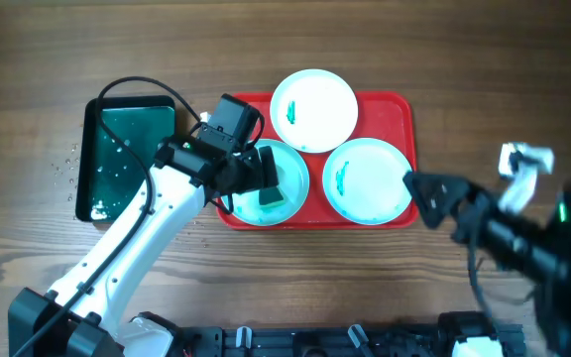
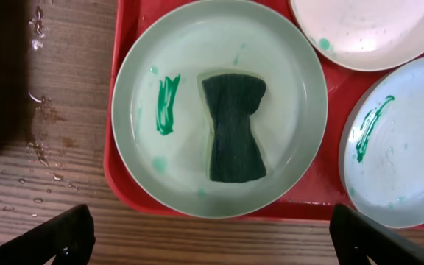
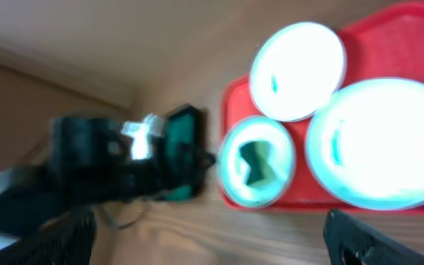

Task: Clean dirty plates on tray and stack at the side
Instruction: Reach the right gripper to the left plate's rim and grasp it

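Three lie on the tray (image 1: 397, 107): the white plate (image 1: 313, 109) at 12 o'clock, the right plate (image 1: 368, 180) at 4 o'clock, the left plate (image 2: 285, 88) at 8 o'clock, each with a green smear (image 2: 166, 104). A dark sponge (image 2: 232, 125) lies flat at the left plate's middle. The left fingers (image 2: 212, 234) hover above, spread wide, holding nothing. The right fingers (image 3: 208, 235), blurred, also gape wide, near the tray's 4 o'clock corner. A green tray (image 1: 132, 159) sits on the counter (image 1: 484, 59) at 9 o'clock.
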### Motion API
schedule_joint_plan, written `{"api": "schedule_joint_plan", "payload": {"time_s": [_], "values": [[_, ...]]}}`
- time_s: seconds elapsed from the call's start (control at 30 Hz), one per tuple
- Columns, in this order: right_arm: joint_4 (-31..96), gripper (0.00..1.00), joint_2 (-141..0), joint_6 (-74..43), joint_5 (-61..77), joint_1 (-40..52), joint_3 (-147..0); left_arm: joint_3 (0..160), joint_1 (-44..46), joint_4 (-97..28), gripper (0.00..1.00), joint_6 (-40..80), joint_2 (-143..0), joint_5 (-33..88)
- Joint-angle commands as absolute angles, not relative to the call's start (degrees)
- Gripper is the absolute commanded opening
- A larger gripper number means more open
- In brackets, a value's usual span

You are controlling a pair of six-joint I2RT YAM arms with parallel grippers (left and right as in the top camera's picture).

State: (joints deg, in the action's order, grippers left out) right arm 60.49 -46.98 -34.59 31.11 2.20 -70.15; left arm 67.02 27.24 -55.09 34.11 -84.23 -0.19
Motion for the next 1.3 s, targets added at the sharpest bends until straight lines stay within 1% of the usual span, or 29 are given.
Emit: {"api": "schedule_joint_plan", "payload": {"time_s": [0.0, 0.07, 0.17, 0.2, 0.23, 0.27, 0.3, 0.37, 0.47, 0.5, 0.6, 0.63, 0.67, 0.7, 0.9, 1.0, 1.27], "values": [[61.91, 1.00, -60.55, -24.08, 31.70, 2.44, -75.50, 66.63, 27.14, -54.87, 1.00, 33.45, -84.55, -0.95], [59.29, 1.00, -65.78, -19.18, 37.60, 4.32, -75.59, 66.63, 27.16, -54.87, 1.00, 33.45, -84.55, -0.95], [56.88, 1.00, -72.29, -16.53, 34.76, 10.37, -75.59, 66.63, 27.14, -54.61, 1.00, 33.45, -84.68, -0.95], [56.03, 1.00, -74.54, -17.37, 31.09, 12.88, -75.59, 66.63, 27.14, -54.43, 1.00, 33.47, -84.77, -0.95], [54.43, 0.96, -76.86, -20.84, 25.69, 15.31, -75.59, 66.63, 27.14, -54.28, 1.00, 33.47, -85.03, -0.95], [53.04, 0.95, -78.65, -23.97, 21.08, 16.82, -75.59, 66.63, 27.16, -54.28, 1.00, 33.47, -85.21, -0.95], [50.30, 0.95, -81.91, -29.54, 15.75, 18.81, -75.59, 66.59, 27.14, -54.28, 1.00, 33.47, -85.89, -0.95], [47.18, 0.96, -85.08, -29.56, 16.38, 20.05, -75.57, 66.59, 27.14, -54.26, 1.00, 33.47, -86.83, -0.95], [42.17, 0.94, -90.43, -21.91, 21.52, 22.55, -75.57, 66.57, 27.14, -54.26, 1.00, 33.47, -88.53, -0.95], [41.28, 0.88, -92.86, -20.75, 21.37, 23.62, -75.57, 66.57, 27.14, -54.26, 1.00, 33.47, -89.19, -0.95], [40.38, 0.87, -98.04, -22.48, 18.87, 24.91, -75.57, 66.57, 27.14, -54.02, 1.00, 33.45, -90.65, -0.97], [39.81, 0.78, -99.90, -22.52, 18.87, 25.17, -75.57, 66.57, 27.14, -53.84, 1.00, 33.45, -90.96, -0.99], [39.38, 0.53, -101.41, -22.44, 18.76, 25.36, -75.57, 66.59, 27.14, -53.58, 1.00, 33.45, -91.50, -0.99], [38.52, 0.38, -103.59, -22.46, 18.59, 25.56, -75.57, 66.57, 27.14, -53.28, 1.00, 33.45, -92.01, -0.97], [34.48, 0.38, -109.06, -18.96, 17.58, 26.48, -75.46, 66.57, 27.14, -52.75, 1.00, 33.47, -93.03, -0.95], [32.75, 0.43, -110.56, -18.06, 16.84, 27.44, -75.46, 66.57, 27.14, -52.03, 1.00, 33.47, -93.03, -0.95], [32.01, 0.43, -114.63, -18.09, 13.23, 29.08, -75.42, 66.57, 27.14, -51.68, 1.00, 33.47, -93.03, -0.95]]}}
